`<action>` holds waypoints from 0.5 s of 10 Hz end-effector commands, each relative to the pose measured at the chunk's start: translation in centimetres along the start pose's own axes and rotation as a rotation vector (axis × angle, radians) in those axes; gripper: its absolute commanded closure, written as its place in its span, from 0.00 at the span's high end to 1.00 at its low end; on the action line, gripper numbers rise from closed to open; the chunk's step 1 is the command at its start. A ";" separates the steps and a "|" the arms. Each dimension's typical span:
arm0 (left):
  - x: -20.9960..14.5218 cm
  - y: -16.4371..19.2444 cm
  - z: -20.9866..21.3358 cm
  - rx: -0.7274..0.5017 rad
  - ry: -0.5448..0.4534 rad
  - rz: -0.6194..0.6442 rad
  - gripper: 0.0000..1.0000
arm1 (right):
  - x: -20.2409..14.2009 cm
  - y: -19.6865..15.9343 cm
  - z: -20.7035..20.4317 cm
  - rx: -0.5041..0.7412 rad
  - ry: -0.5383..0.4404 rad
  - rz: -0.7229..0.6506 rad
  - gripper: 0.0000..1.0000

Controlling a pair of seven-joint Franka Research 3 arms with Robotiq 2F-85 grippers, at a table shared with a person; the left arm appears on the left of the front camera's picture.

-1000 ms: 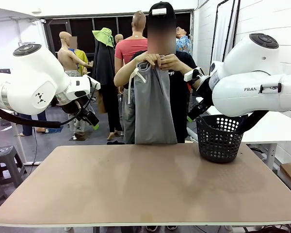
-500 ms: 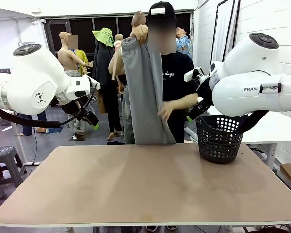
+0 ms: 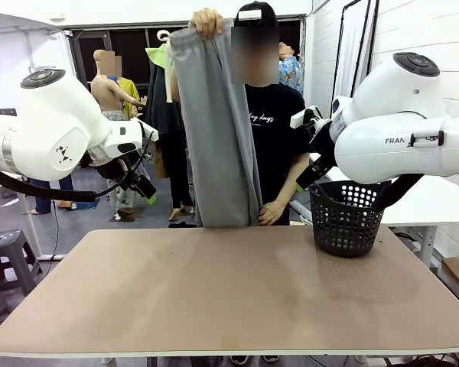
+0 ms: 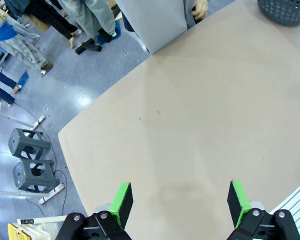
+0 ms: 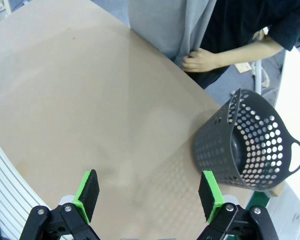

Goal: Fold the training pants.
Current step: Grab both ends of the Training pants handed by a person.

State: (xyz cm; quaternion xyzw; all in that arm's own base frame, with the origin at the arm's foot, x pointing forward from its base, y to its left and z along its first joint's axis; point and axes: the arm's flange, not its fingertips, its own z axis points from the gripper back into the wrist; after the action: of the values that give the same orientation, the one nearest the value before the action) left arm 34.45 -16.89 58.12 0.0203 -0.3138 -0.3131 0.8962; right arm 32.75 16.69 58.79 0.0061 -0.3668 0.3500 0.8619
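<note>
- The training pants (image 3: 214, 130) hang full length in the air just beyond the far edge of the desk (image 3: 214, 298). The gathered waistband is at the top and the lower end drops behind that edge (no part of them lies on the desk).
- A person standing behind the desk holds them. A raised hand (image 3: 207, 21) grips the waistband at head height, and a lower hand (image 3: 274, 212) pinches the fabric near the bottom.
- The left pincer (image 4: 180, 195) hovers over bare desk, its green pads spread wide with nothing between them.
- The right pincer (image 5: 149, 192) is spread the same way, empty, above the right part of the desk.
- A dark perforated basket (image 3: 344, 218) stands on the desk at the far right, near the lower hand but apart from the pants.
- Both arms are drawn back to their own sides, well apart from the pants.
</note>
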 end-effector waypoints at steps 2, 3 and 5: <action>0.0 0.0 0.0 0.002 0.000 0.001 1.00 | -0.1 -0.1 -0.1 0.001 0.001 -0.002 1.00; 0.0 0.0 0.0 0.002 0.000 0.001 1.00 | -0.1 -0.1 -0.1 0.001 0.001 -0.002 1.00; 0.0 0.0 0.0 0.002 0.000 0.001 1.00 | -0.1 -0.1 -0.1 0.001 0.001 -0.002 1.00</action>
State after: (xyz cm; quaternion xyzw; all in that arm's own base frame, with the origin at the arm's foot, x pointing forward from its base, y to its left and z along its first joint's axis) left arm 34.45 -16.89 58.12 0.0203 -0.3138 -0.3131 0.8962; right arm 32.75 16.69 58.79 0.0061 -0.3668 0.3500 0.8619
